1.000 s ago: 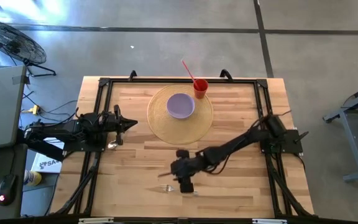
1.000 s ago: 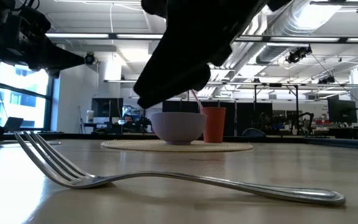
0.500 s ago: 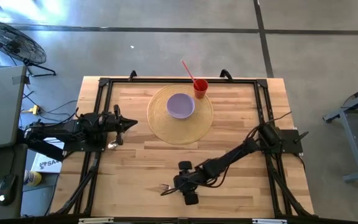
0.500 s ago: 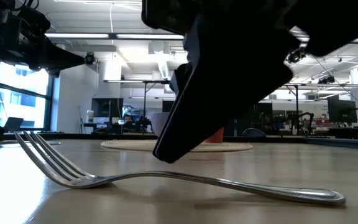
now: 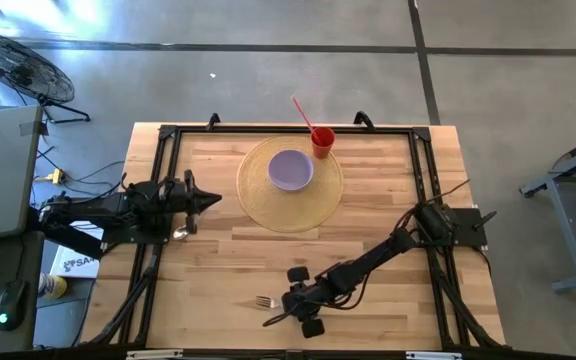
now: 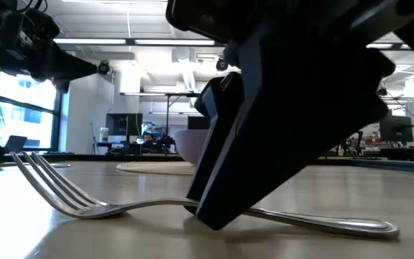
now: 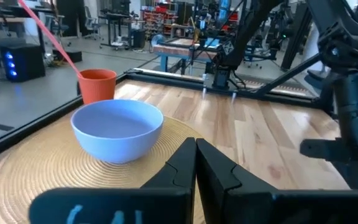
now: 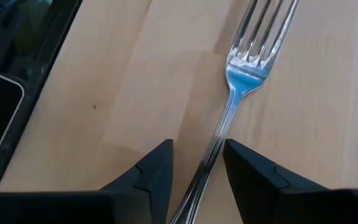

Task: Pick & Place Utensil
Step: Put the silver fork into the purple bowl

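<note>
A slim silver fork (image 5: 266,302) lies flat near the table's near edge, tines toward the left (image 6: 49,188) and handle toward the right (image 6: 322,219). My right gripper (image 5: 282,309) is down at it, open. In the right wrist view, its two fingers (image 8: 160,168) stand on either side of the fork's handle (image 8: 219,134), just behind the tines, with a small gap on each side. My left gripper (image 5: 215,199) waits shut above the table's left side, pointing at the purple bowl (image 7: 117,127).
The purple bowl (image 5: 290,169) sits on a round woven placemat (image 5: 268,205) at the table's far middle. An orange cup (image 5: 322,140) with a red-pink straw (image 5: 303,113) stands just behind it to the right. Bare wood lies between placemat and fork.
My right gripper has moved toward the near edge and down, from beside the fork to low over its handle, where the fingers now straddle it. The fork has stayed where it was.
</note>
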